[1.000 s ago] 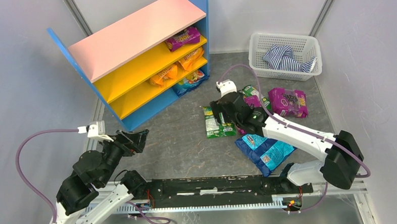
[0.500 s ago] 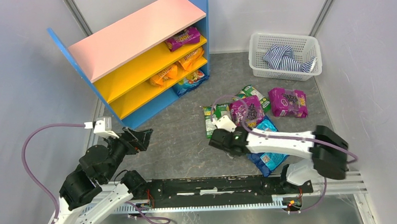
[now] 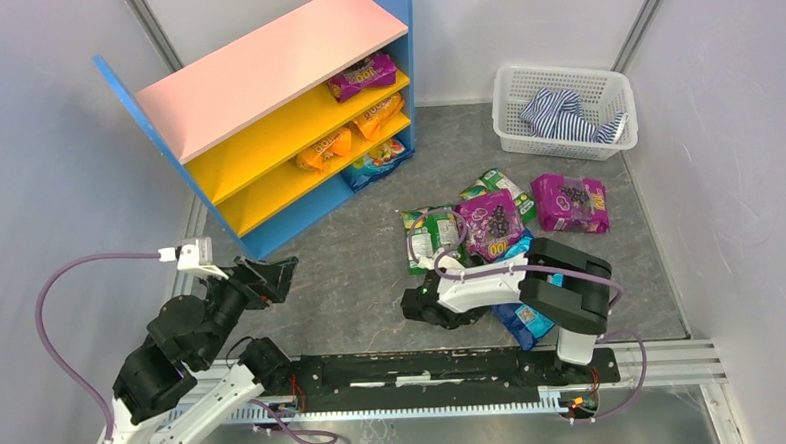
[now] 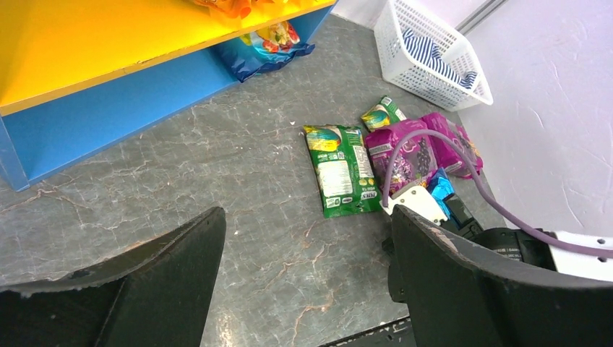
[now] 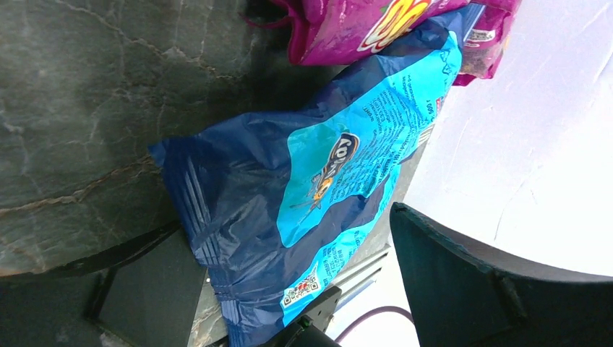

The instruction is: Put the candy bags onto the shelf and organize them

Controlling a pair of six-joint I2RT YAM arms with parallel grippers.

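Observation:
The shelf (image 3: 262, 63) stands at the far left; a purple bag (image 3: 363, 76), two orange bags (image 3: 379, 112) and a blue bag (image 3: 378, 160) lie in it. On the floor lie a green bag (image 3: 432, 238), a purple bag (image 3: 487, 221), a second green bag (image 3: 492, 185) and another purple bag (image 3: 568, 201). A shiny blue bag (image 5: 311, 188) lies partly under my right arm. My right gripper (image 3: 428, 309) is open and empty, low over the floor beside that blue bag (image 3: 528, 321). My left gripper (image 3: 271, 272) is open and empty near the shelf's front corner.
A white mesh basket (image 3: 563, 84) holding a striped cloth (image 3: 564, 114) stands at the far right. The black base rail (image 3: 425, 366) runs along the near edge. In the left wrist view the right arm's wrist (image 4: 434, 217) sits just near of the green bag (image 4: 340, 168).
My right arm has drawn back from over the bags toward the near edge and come down low, uncovering the green and purple bags. My left gripper has barely shifted.

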